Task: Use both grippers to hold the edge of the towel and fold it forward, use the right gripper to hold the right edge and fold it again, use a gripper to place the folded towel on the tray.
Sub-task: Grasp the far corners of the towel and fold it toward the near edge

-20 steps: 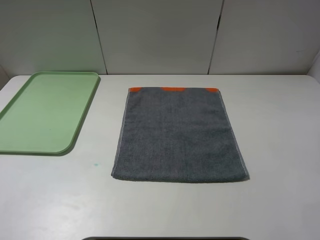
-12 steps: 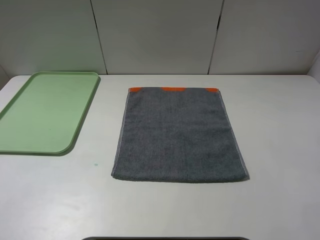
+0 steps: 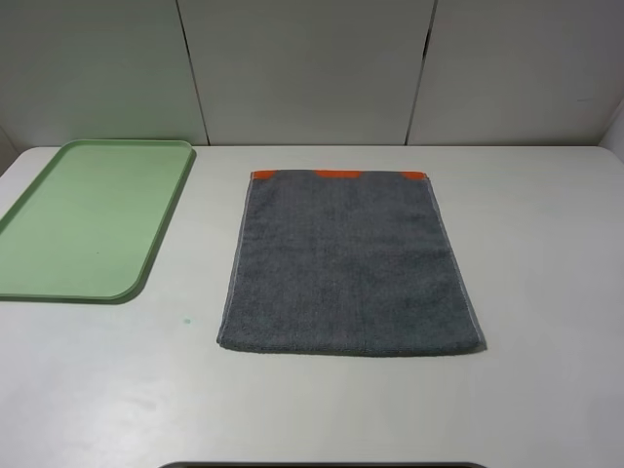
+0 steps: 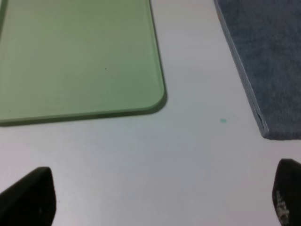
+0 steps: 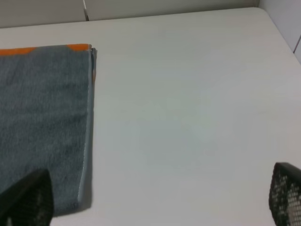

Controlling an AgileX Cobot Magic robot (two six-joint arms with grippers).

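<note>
My left gripper (image 4: 157, 197) and right gripper (image 5: 157, 197) both stand wide apart, empty. The towel (image 3: 351, 263) lies flat at 3 o'clock of the tray (image 3: 161, 234). I judge the towel soft, limp and light, so pinch its 6 o'clock edge near both corners.

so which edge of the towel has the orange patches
The far edge of the towel, the one toward the back wall: orange patches show along it only. The near edge and both sides show no orange.
</note>
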